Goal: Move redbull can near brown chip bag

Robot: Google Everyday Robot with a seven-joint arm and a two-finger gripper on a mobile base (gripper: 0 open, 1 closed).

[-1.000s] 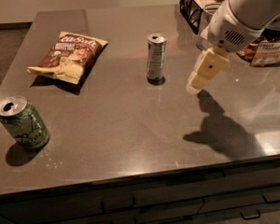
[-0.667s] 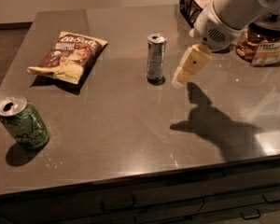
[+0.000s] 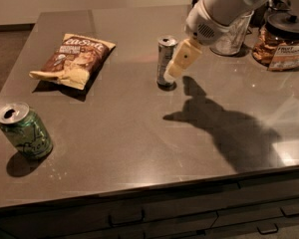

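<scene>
Jar label (image 3: 287, 54) reads "FRUIT"; gripper (image 3: 172, 73) beside redbull can (image 3: 164, 59).

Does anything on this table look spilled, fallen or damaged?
Nothing stands out. The redbull can and the green can stand upright, the brown chip bag lies flat, and the hand is close beside the redbull can.

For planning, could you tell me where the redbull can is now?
In the camera view, the redbull can stands upright mid-table, right of the brown chip bag, with the gripper close on its right.
</scene>
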